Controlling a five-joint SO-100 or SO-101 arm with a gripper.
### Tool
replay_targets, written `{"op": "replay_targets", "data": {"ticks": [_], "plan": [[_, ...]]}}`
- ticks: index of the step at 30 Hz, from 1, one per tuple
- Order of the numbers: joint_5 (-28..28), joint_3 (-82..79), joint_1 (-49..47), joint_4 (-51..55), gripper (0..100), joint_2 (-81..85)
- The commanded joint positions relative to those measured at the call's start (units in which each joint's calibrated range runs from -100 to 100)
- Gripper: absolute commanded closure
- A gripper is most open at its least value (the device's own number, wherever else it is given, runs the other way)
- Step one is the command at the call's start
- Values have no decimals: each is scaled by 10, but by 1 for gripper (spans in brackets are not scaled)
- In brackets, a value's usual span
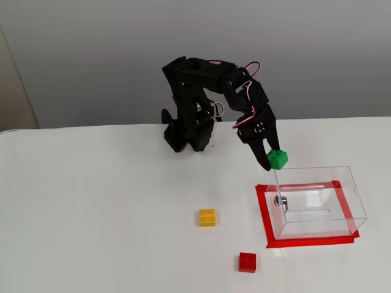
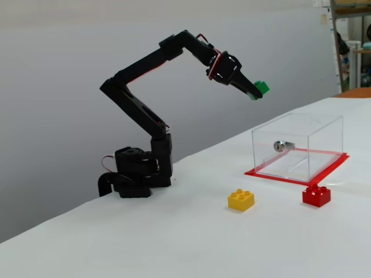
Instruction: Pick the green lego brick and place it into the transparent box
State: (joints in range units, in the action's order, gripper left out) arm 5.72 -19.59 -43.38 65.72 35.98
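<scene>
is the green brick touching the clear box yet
Apart. In a fixed view from the side, the green lego brick, held in the hand, hangs in the air with plain grey wall showing between it and the top of the transparent box.

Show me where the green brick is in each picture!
In a fixed view, from high in front: the green brick sits right of centre, pinched in the gripper, just above the clear box's back-left corner.
In a fixed view, from the side: the green brick is upper right, high in the air, above the clear box's left end.
Shared landmark: the yellow brick on the table.
</scene>
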Motion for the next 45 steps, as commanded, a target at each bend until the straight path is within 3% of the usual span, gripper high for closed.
{"op": "replay_targets", "data": {"ticks": [1,20,28,34,42,45], "plan": [[-1,57,-20,-7,84,-66],[-1,368,-106,-6,84,-415],[2,371,-127,-6,84,-444],[1,370,-127,-6,70,-444],[1,370,-123,-3,72,-436],[3,373,-122,2,79,-426]]}}
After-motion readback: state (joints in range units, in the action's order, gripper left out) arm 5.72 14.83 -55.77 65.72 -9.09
